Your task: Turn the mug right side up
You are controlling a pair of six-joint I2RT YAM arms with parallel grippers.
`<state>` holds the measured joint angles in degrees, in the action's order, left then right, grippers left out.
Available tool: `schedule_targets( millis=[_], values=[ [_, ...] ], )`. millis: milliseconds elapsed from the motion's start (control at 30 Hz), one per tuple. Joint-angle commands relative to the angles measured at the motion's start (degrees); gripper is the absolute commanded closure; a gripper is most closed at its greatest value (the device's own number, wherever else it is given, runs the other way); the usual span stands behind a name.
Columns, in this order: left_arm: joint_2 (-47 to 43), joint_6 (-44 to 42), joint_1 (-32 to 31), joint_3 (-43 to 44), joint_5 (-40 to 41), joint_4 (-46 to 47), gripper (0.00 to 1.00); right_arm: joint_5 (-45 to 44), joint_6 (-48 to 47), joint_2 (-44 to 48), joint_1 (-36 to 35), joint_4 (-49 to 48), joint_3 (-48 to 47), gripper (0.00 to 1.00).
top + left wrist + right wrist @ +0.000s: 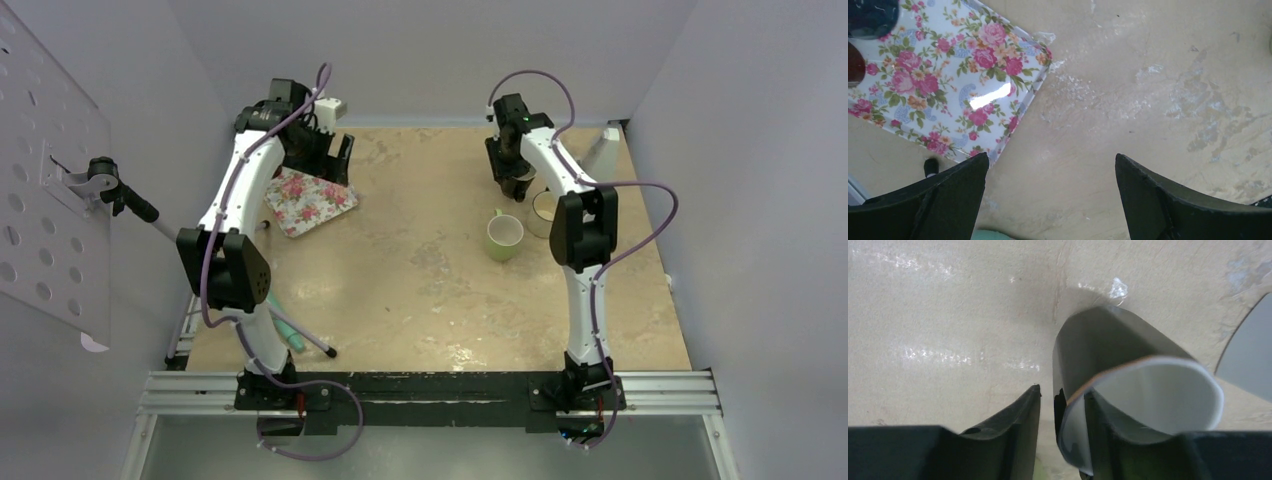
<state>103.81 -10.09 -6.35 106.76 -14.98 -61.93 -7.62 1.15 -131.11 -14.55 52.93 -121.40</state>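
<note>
Grey mug with white inside (1108, 340) stands mouth-up, right of centre on the scuffed beige tabletop (420, 300), near a green mug (504, 237). Right gripper (1063, 390) narrow, fingers straddling the rim; whether it grips, cannot tell. Left gripper (1050, 160) wide apart over the tabletop, beside a flowered tray (948, 75). Pale grey walls (430, 50).

Mug (1118, 350) lower rim hidden behind fingers (1100, 435); grey shape (1248, 357) cut off right edge, unidentifiable; tray (948, 75) cropped upper left.
</note>
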Motion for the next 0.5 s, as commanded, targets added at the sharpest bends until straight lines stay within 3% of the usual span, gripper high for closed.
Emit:
schedule_targets(
  millis=[0, 133, 233, 467],
  values=[
    [4.82, 4.03, 0.46, 6.15, 5.34, 3.21, 0.0, -2.85, -0.86, 0.53, 0.38, 0.49, -4.89, 0.51],
    [10.72, 0.03, 0.29, 12.44, 8.08, 6.8, 0.0, -3.44, -0.81, 2.86, 0.31, -0.05, -5.17, 0.4],
    [15.9, -12.92, 0.28, 19.08, 10.48, 8.39, 0.01, -4.49, -0.8, 7.16, 0.18, -1.99, -1.53, 0.36],
    [27.23, -41.54, 0.33, 26.48, 27.17, 18.04, 0.0, -5.89, -0.82, 14.76, 0.13, -4.2, 5.47, 0.33]
  ],
)
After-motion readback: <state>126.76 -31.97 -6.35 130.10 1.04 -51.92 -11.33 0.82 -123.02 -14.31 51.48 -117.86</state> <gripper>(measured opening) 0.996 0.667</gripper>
